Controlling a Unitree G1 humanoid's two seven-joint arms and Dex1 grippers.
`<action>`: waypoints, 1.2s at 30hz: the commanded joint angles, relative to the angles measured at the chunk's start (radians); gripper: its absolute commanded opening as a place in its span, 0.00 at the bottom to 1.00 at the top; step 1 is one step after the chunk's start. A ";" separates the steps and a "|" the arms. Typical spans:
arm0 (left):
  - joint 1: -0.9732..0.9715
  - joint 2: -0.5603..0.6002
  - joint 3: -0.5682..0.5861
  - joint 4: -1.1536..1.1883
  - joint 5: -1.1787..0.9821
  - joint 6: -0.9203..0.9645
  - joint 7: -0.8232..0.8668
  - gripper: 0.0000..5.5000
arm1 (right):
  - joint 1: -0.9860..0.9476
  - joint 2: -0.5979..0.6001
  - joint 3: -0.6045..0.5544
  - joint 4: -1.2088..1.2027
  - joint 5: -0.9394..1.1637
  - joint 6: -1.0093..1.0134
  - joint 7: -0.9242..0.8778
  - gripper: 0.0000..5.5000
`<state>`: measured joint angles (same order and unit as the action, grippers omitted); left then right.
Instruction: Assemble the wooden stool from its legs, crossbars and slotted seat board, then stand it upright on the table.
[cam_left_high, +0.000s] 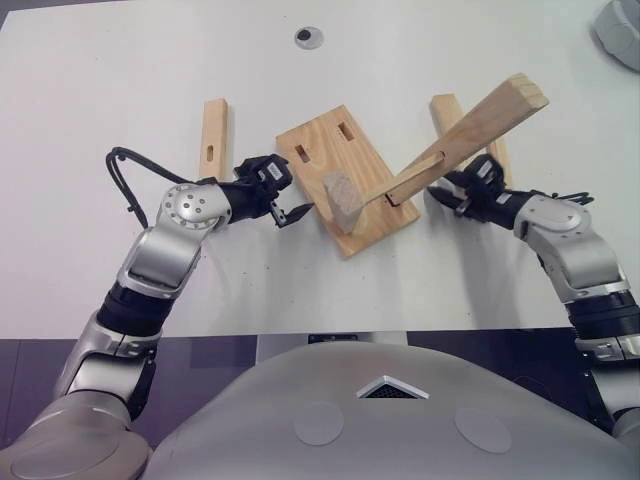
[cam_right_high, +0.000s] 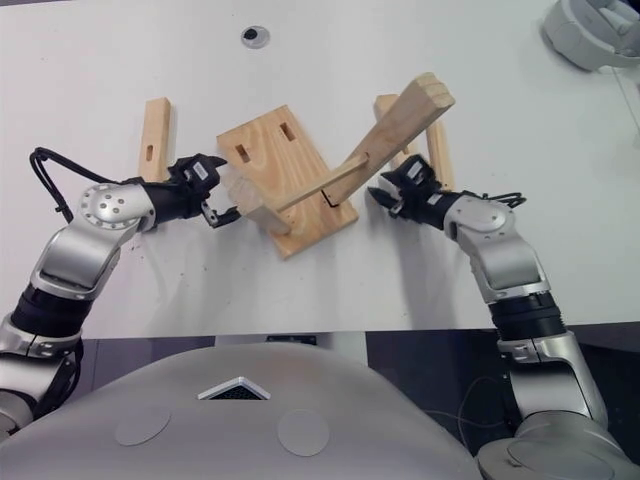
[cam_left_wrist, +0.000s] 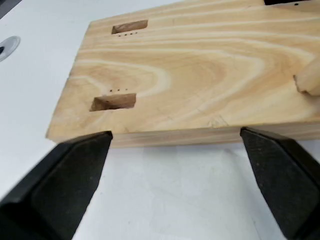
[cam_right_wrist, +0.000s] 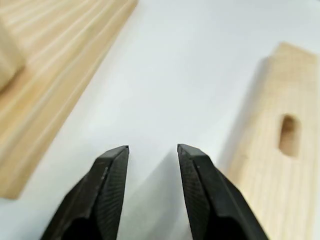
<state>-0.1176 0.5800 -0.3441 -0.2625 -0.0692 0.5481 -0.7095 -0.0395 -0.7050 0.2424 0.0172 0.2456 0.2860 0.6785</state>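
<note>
We found the seat board (cam_left_high: 325, 165) flat on the surface, its long edge just ahead of our left gripper (cam_left_high: 297, 213), whose fingers stood wide apart. Our right gripper (cam_left_high: 440, 196), narrowly parted and empty, sat between the board and a loose leg (cam_right_wrist: 280, 150).

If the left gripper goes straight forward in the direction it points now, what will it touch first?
Most likely the seat board. Its side edge lies flat on the table directly ahead of the open left gripper and spans the gap between its tips. How far ahead it is remains hard to judge.
</note>
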 joint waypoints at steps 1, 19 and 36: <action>-0.071 -0.080 -0.008 0.100 -0.005 -0.058 0.006 0.86 | 0.041 -0.069 0.042 -0.115 -0.023 0.002 0.144 0.33; 0.191 0.018 0.360 0.071 -0.071 -0.201 0.040 0.86 | 0.175 -0.169 -0.148 -0.251 -0.010 0.026 0.220 0.33; 0.171 0.037 0.079 -0.150 -0.091 0.013 -0.088 0.86 | -0.716 0.334 -0.040 1.030 -0.401 -0.507 -0.265 0.33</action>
<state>0.0670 0.6128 -0.2396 -0.4257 -0.1577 0.5413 -0.7871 -0.6714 -0.3919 0.1830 0.9372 -0.1108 -0.1928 0.4577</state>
